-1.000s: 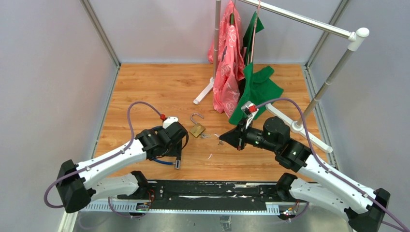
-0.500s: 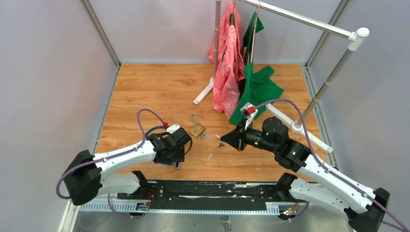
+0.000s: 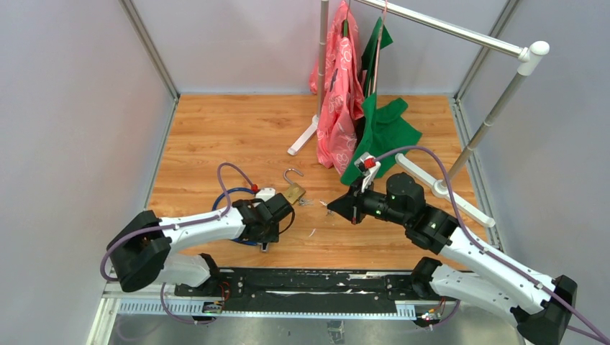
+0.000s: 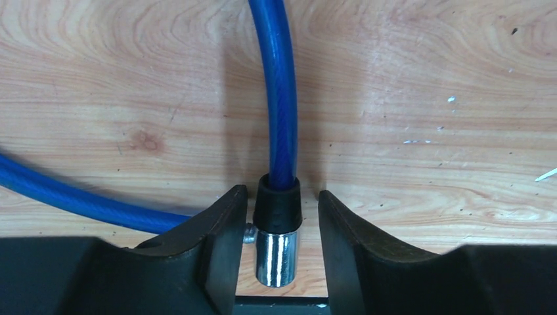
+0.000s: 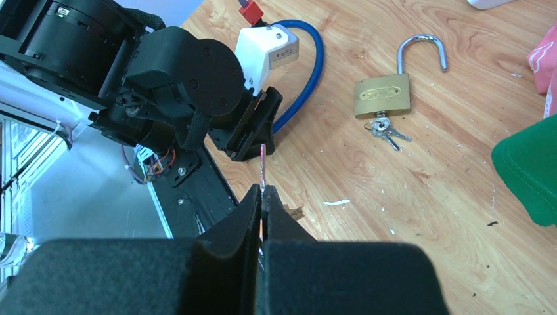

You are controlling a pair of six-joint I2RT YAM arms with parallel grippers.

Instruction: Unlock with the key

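Observation:
A blue cable lock (image 4: 279,98) lies on the wooden table, its end a black collar and chrome tip (image 4: 276,256). My left gripper (image 4: 281,197) is open, a finger on each side of that end with small gaps. It also shows in the top view (image 3: 265,243) and the right wrist view (image 5: 253,134). My right gripper (image 5: 261,193) is shut on a thin key (image 5: 263,164), seen edge-on and sticking out towards the left gripper. In the top view the right gripper (image 3: 329,208) hovers right of the left gripper. A brass padlock (image 5: 383,95) lies with its shackle open and a bunch of keys (image 5: 387,129) in it.
A clothes rack (image 3: 446,29) with pink (image 3: 339,100) and green (image 3: 385,129) garments stands at the back right, its white feet (image 3: 302,138) on the table. Grey walls close in both sides. A black rail (image 3: 309,282) runs along the near edge.
My left arm has swung right and towards the near edge, bringing its gripper down around the cable lock's end. My right gripper with the key has crept slightly left.

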